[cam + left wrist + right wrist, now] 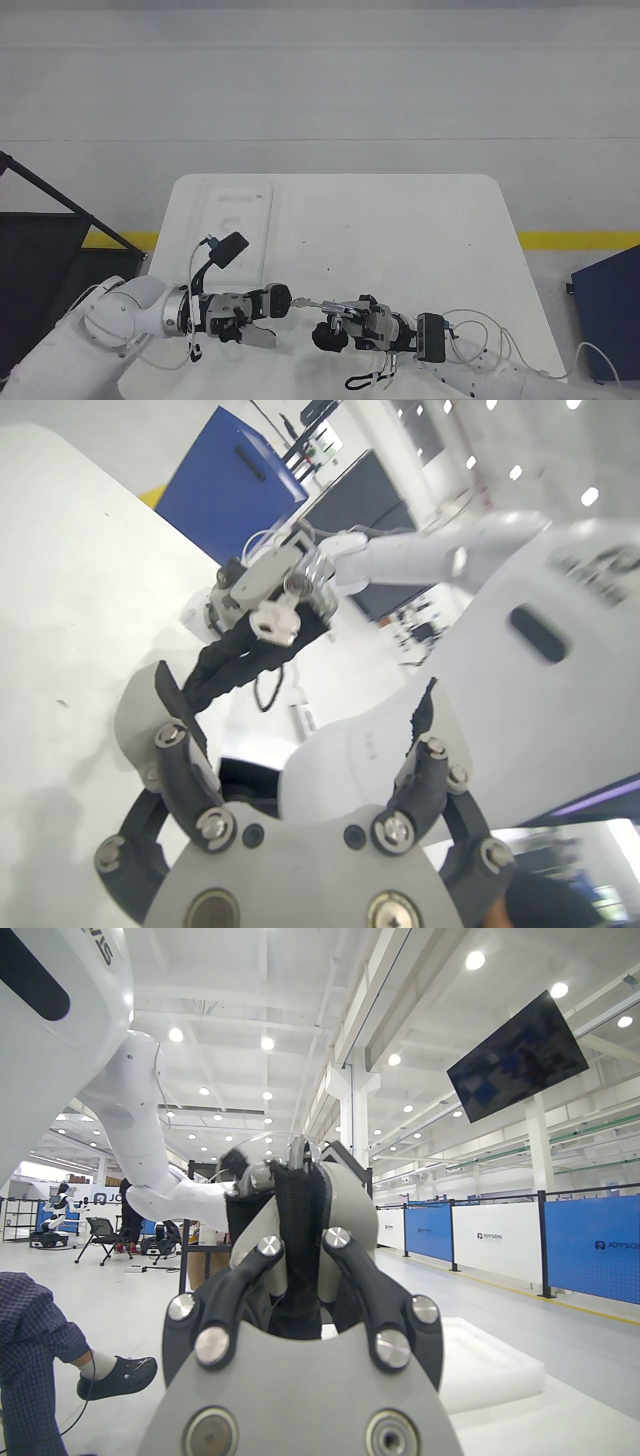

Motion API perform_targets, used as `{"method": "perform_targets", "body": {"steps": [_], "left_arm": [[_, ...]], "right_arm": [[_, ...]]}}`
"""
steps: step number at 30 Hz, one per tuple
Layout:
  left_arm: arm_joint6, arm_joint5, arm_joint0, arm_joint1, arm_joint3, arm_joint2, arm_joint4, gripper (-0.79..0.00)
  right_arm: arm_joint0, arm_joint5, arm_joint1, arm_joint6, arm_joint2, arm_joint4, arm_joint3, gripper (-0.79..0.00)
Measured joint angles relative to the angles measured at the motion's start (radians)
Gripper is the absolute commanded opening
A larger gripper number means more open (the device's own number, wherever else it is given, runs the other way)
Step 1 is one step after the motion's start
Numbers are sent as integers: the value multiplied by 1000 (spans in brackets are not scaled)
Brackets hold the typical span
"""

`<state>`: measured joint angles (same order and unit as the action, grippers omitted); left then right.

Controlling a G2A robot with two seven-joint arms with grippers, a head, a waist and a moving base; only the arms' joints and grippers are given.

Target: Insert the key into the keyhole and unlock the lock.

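Left wrist view puts what I take for the key [272,622], a small pale metal piece, left of centre, at the right hand [296,1168], whose fingers are closed on the lock it sticks out of. In the top view it hangs low in the frame, over the white counter [400,220]. The left hand [296,677] gapes wide and holds nothing. My judgement: the key is already in the lock and no hand grips it, so next the left hand must grip its head and turn it. Blue and white barriers [590,1248] carry printed logos; I can read nothing on the key
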<state>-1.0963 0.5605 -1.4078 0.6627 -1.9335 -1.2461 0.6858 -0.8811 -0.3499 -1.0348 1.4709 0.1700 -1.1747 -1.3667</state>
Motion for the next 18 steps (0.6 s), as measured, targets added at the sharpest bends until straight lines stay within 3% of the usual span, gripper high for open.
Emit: {"method": "perform_targets", "body": {"steps": [3,6,12,18], "left_arm": [[-133,-145,86,17,86,57,259,0],[-194,-233,148,36,139,114,375,0],[-174,-347,208,65,201,186,368,0],[-162,-383,255,80,199,214,285,0]], "right_arm": [[0,0,0,0,0,0,0,-785],[0,0,0,0,0,0,0,-785],[0,0,0,0,0,0,0,-785],[0,0,0,0,0,0,0,-785]]}}
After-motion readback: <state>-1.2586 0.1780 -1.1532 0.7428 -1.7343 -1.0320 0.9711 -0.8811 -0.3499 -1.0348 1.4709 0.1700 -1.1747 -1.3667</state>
